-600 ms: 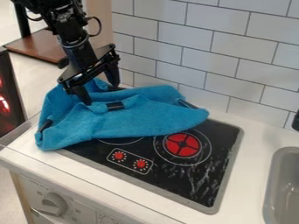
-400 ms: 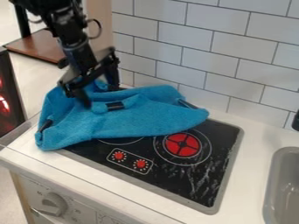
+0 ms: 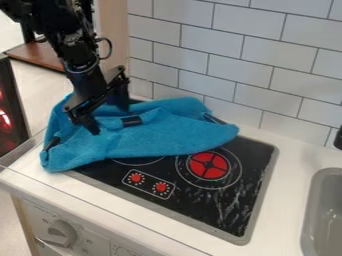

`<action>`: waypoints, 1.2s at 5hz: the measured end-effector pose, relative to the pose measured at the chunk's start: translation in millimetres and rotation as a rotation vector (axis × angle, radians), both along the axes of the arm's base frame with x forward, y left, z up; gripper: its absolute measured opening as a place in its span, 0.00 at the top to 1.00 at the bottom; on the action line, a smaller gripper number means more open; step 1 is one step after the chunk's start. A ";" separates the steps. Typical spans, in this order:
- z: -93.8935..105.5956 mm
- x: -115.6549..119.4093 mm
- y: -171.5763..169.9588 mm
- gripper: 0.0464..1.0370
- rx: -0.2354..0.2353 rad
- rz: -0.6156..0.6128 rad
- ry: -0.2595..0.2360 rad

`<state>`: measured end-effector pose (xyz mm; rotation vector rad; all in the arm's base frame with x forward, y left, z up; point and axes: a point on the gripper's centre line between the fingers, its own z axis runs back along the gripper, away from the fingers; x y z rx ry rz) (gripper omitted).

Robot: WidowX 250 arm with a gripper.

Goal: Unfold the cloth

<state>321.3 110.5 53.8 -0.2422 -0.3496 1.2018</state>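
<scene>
Camera view: gripper has fingers spread at the rumpled blue cloth, which partly covers the stovetop; grey sink at right.

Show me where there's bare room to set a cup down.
The white counter is free between the stovetop and sink, as is the stovetop's patch bordered by the red burner, red knobs and right edge. Crowded: the left side, with the bunched cloth under the gripper.

Cooktop lies in bench, sink to its right. Cloth lies across cooktop's left part, onto bench's left end. Wall behind bench's rear edge.
</scene>
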 end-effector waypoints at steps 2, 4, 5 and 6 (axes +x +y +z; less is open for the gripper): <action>-20.1 1.1 14.7 0.04 0.061 0.065 0.058; -14.5 8.2 17.5 0.04 0.041 0.094 0.042; -14.4 8.6 12.6 0.04 0.007 0.097 0.043; -9.9 13.7 14.5 0.04 0.015 0.083 0.030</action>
